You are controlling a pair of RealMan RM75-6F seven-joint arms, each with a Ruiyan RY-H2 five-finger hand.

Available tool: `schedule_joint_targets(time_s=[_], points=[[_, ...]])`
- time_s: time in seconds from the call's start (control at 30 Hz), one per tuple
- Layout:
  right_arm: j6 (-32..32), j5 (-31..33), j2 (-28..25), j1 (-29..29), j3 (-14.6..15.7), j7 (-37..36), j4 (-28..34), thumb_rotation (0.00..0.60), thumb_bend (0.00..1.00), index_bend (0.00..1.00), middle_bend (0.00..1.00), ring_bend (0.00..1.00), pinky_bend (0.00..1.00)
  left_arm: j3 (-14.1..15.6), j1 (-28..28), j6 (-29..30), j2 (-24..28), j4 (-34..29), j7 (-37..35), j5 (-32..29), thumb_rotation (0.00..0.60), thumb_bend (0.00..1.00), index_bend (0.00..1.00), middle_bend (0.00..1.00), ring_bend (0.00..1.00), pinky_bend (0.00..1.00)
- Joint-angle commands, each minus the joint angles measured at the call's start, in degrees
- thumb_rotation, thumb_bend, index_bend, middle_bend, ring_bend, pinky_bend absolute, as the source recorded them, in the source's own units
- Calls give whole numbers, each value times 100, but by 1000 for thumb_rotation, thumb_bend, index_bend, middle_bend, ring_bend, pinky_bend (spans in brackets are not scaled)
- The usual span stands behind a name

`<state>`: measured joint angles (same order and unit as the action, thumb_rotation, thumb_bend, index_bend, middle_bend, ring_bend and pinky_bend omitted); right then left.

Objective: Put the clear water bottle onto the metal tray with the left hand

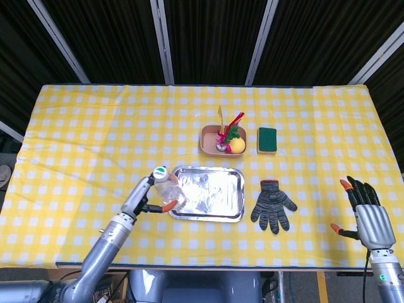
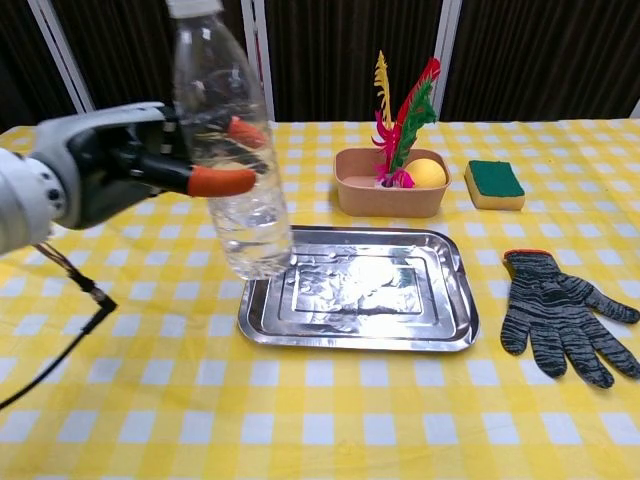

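Clear plastic water bottle with white cap (image 2: 240,170) is held upright in the left hand (image 2: 120,170), orange-tipped fingers (image 2: 220,182) wrapped round its middle; its base hangs over the left edge of the shallow rectangular metal tray (image 2: 455,320), seemingly not yet set down. Risk judged: a base lowered half on the raised rim would tip the bottle on release; the smooth wall could slip in the grasp. The right hand (image 1: 366,211) is seen in the head view only, fingers spread, nothing held. Contact between bottle base and tray cannot be made out through the clear plastic. The cap is cut off by the chest view's top edge, and the left hand is in view left of the bottle.
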<state>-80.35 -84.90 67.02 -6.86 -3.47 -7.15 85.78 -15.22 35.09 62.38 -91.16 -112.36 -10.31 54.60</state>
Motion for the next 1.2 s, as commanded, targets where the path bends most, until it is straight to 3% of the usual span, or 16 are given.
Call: schedule_joint_targets(time_s=[0.03, 0.1, 0.23, 0.4, 0.5, 0.6, 0.73, 0.83, 0.93, 1.07, 1.2], points=[[-23, 14, -19, 10, -16, -41, -16, 600, 49, 54, 0, 0, 0, -327, 594, 50, -1130, 576, 537, -484, 600, 434, 549, 512, 0, 0], [-36, 24, -32, 21, -21, -73, -24, 600, 49, 54, 0, 0, 0, -382, 704, 134, -1309, 573, 765, -552, 600, 434, 550, 512, 0, 0], [-53, 3, -57, 30, -13, -100, -11, 600, 49, 54, 0, 0, 0, -361, 563, 564, -1121, 247, 1157, -580, 600, 434, 552, 512, 0, 0], [-110, -92, -55, 48, 31, -41, 66, 600, 49, 54, 0, 0, 0, -129, -13, 1017, -78, -436, 1363, -492, 600, 433, 551, 509, 0, 0], [-107, -122, -39, 46, 54, 28, 110, 600, 49, 54, 0, 0, 0, 124, -625, 1155, 1044, -870, 1001, -166, 600, 433, 551, 510, 0, 0], [-79, -103, -18, 42, 61, 84, 133, 600, 50, 54, 0, 0, 0, 358, -1221, 1084, 2127, -893, 179, 399, 600, 432, 551, 512, 0, 0], [-59, -71, -9, 37, 51, 114, 140, 600, 49, 54, 0, 0, 0, 494, -1608, 841, 2771, -520, -903, 919, 600, 432, 551, 513, 0, 0], [-47, -48, -3, 34, 44, 119, 132, 600, 50, 54, 0, 0, 0, 504, -1592, 588, 2782, -320, -1268, 1078, 600, 433, 551, 513, 0, 0], [-46, -33, -4, 37, 38, 105, 120, 600, 50, 54, 0, 0, 0, 495, -1375, 336, 2439, -221, -1136, 1138, 600, 433, 551, 512, 0, 0], [-36, 13, -14, 40, 18, 74, 88, 600, 50, 54, 0, 0, 0, 394, -884, 67, 1506, -129, -462, 826, 600, 433, 551, 511, 0, 0], [-19, 33, -22, 38, 11, 37, 56, 600, 48, 54, 0, 0, 0, 78, -251, -22, 354, 8, 359, 36, 600, 433, 551, 509, 0, 0]])
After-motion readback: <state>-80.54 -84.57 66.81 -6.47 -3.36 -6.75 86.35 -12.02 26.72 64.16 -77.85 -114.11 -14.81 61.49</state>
